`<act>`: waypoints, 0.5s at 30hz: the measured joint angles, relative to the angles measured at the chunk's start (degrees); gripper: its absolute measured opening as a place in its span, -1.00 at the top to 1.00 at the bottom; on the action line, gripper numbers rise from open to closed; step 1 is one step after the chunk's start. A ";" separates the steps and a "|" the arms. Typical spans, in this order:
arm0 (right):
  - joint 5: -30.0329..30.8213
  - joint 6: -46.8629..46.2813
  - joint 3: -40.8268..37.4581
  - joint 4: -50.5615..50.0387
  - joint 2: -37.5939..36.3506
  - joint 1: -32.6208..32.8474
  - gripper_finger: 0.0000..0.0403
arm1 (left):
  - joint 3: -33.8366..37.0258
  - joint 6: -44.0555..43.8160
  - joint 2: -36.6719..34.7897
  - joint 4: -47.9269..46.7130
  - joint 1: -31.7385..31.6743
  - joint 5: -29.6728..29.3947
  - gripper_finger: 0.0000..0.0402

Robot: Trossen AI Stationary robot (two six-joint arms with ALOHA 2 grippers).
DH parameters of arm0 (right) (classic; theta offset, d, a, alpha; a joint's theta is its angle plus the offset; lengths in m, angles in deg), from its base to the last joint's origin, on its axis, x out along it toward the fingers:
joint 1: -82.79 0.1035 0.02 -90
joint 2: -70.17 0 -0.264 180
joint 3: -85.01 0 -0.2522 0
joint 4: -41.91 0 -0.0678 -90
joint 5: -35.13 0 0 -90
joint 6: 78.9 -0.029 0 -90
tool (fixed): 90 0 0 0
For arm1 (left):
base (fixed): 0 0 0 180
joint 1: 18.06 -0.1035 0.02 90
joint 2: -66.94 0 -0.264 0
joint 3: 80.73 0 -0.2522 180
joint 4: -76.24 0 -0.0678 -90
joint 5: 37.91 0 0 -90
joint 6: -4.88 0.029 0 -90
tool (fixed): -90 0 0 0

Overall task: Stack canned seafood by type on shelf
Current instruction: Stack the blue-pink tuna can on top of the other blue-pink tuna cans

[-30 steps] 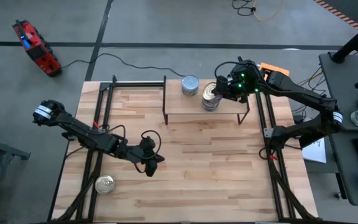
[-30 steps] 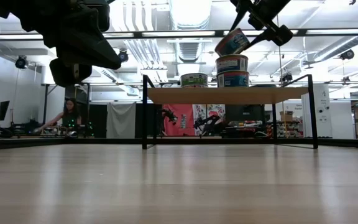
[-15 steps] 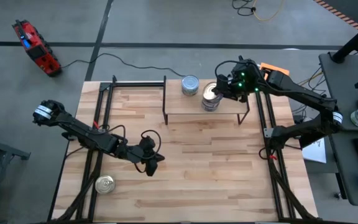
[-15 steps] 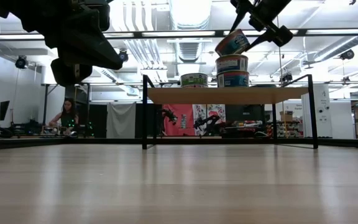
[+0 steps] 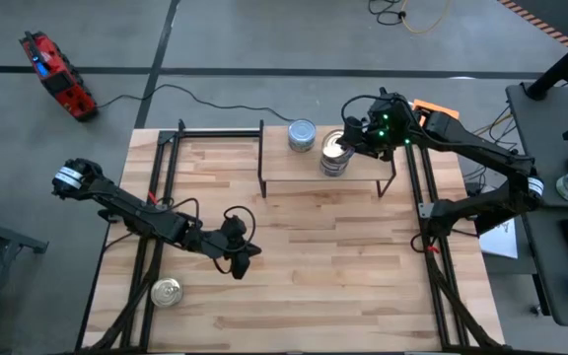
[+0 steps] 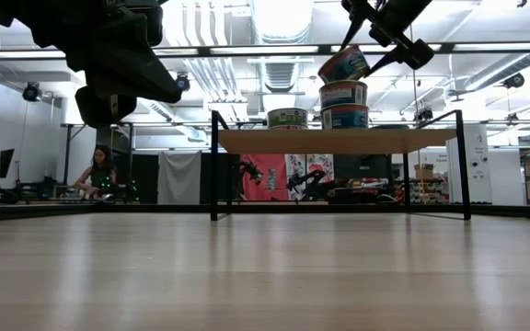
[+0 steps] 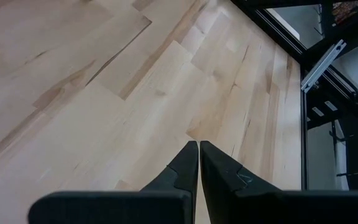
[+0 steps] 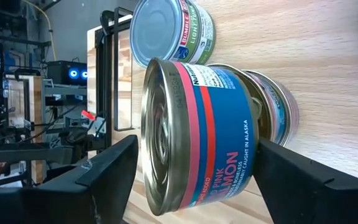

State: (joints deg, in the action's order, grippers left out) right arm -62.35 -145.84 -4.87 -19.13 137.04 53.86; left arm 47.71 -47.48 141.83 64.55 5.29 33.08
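Right hand (image 6: 382, 41) brackets the tilted salmon tin (image 6: 343, 64) on the shelf (image 6: 339, 141) stack, fingers wide; whether it grips, I can't tell. Next I'd level it.

R gripper (image 6: 382, 35) jaws widened slightly

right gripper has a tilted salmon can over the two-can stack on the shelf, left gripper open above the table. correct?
One thing is off: the left gripper is shut, its fingers pressed together in the left wrist view. The rest holds: the right gripper has the tilted salmon can over the two-can stack on the shelf.
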 joint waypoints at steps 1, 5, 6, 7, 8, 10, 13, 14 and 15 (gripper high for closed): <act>-0.02 -0.02 0.00 0.00 0.00 0.00 -0.43 | 0.00 0.00 0.00 0.00 0.00 0.00 0.99; -0.02 -0.01 0.00 0.00 0.00 0.00 -0.42 | 0.00 0.00 0.00 0.00 0.00 0.00 0.99; -0.02 -0.05 0.00 0.00 0.00 0.02 -0.42 | 0.00 0.00 0.00 -0.02 0.00 0.00 0.99; -0.02 -0.05 0.00 0.00 0.00 0.07 -0.43 | 0.00 0.00 0.00 0.00 0.00 -0.02 0.99; 0.00 -0.04 0.00 0.00 0.06 0.15 -0.44 | 0.00 0.00 0.00 0.00 0.00 -0.02 0.99; 0.01 0.04 0.00 -0.25 0.19 0.15 -0.47 | 0.00 0.00 0.00 -0.01 0.00 -0.05 0.99; 0.58 0.11 -0.04 -1.11 0.22 0.02 -0.50 | 0.00 0.00 0.00 0.00 0.00 -0.09 0.99; 1.08 0.36 -0.04 -0.97 0.22 0.02 -0.50 | 0.00 0.00 0.00 -0.02 0.00 -0.09 0.99; 1.40 0.52 -0.04 -0.90 0.22 0.02 -0.51 | 0.00 0.02 0.00 0.00 0.00 -0.11 0.99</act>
State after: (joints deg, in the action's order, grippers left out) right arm -60.95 -145.32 -4.92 -20.04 137.26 53.88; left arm 47.71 -47.46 141.83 64.55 5.29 32.97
